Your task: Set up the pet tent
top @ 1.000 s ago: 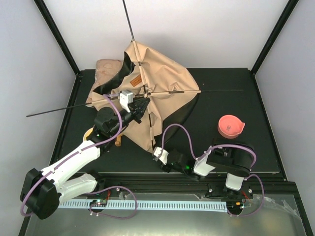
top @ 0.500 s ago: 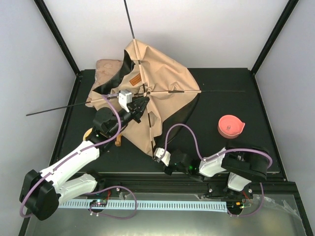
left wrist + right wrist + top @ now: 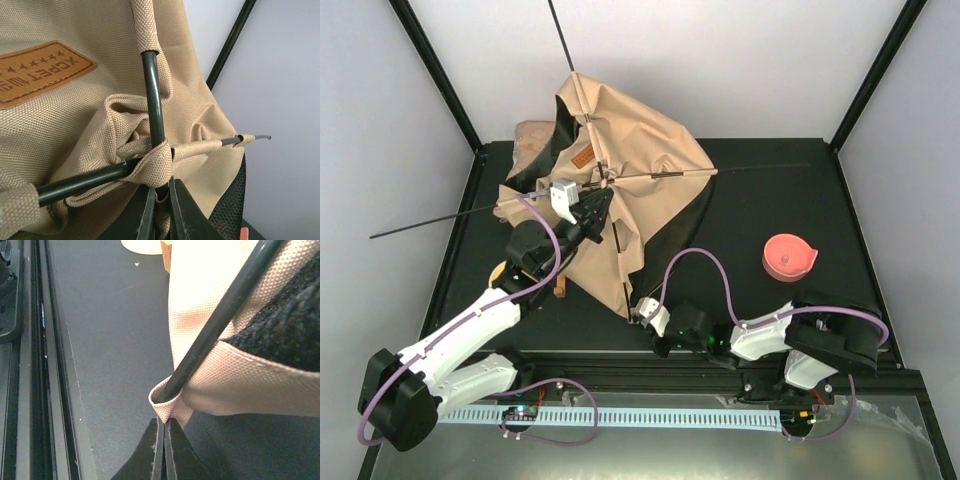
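The pet tent (image 3: 640, 170) is a half-raised heap of tan canvas with black lining at mid-table, and its brown leather label (image 3: 582, 158) faces up. Two thin black poles (image 3: 760, 167) cross at its top. My left gripper (image 3: 600, 200) is shut on the webbing at that crossing. In the left wrist view the gripper (image 3: 160, 192) pinches the tan loop where the poles (image 3: 152, 95) meet. My right gripper (image 3: 638, 305) is at the tent's near corner. In the right wrist view it (image 3: 163, 422) is shut on the tip of the corner pocket (image 3: 172, 407), which holds a pole end (image 3: 220, 315).
A floral cushion (image 3: 532, 135) lies behind the tent at the back left. A coral bowl (image 3: 788, 257) stands on the black mat (image 3: 770, 210) to the right. A small wooden piece (image 3: 560, 287) lies under my left arm. The pole ends reach past the mat to the left and back.
The right gripper has closed on the tent's corner pocket and its arm has stretched out. The left gripper has drawn the tent's top up and to the back left, swinging the poles.
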### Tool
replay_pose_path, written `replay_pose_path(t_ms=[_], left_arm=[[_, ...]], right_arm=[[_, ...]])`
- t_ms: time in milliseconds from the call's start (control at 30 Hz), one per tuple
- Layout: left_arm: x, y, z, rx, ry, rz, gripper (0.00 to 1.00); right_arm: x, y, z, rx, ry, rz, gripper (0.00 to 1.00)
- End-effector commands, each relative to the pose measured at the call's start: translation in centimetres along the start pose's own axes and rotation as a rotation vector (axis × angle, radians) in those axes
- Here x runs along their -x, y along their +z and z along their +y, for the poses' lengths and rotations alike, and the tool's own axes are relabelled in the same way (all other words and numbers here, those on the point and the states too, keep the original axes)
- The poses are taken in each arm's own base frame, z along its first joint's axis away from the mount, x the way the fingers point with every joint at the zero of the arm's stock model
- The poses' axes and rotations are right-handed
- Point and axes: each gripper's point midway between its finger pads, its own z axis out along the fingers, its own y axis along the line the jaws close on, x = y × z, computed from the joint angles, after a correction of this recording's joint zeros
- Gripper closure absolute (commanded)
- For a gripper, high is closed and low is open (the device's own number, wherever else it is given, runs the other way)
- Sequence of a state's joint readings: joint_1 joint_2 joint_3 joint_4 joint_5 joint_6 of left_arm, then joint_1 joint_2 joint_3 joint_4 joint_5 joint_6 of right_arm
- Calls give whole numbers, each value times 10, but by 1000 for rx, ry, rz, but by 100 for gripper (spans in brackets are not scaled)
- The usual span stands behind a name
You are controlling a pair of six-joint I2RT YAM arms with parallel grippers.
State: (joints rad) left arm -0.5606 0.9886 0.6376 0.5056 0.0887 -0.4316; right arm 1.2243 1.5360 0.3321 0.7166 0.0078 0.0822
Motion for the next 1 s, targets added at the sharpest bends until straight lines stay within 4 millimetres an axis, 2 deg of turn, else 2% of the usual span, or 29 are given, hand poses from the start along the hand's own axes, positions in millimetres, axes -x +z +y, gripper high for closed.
replay_pose_path(t_ms=[0, 133, 300, 467, 733, 867, 967], left_arm=[[67, -7, -19, -33, 28, -219, 99], [71, -4, -25, -65, 29, -231, 98], [63, -4, -32, -109, 52, -209, 99], [53, -10, -21, -78, 53, -225, 98], [53, -17, -15, -43, 138, -252, 98], [54, -19, -21, -73, 153, -261, 98], [48, -18, -34, -154, 154, -234, 98]], right_arm=[[7, -3, 7, 34, 18, -24, 99], [7, -6, 6, 29, 27, -28, 99], [23, -14, 6, 41, 93, -88, 99], [30, -15, 5, 86, 165, -108, 99], [33, -22, 0, 121, 231, -150, 99], [34, -21, -1, 140, 268, -151, 99], [40, -22, -5, 156, 310, -169, 99]])
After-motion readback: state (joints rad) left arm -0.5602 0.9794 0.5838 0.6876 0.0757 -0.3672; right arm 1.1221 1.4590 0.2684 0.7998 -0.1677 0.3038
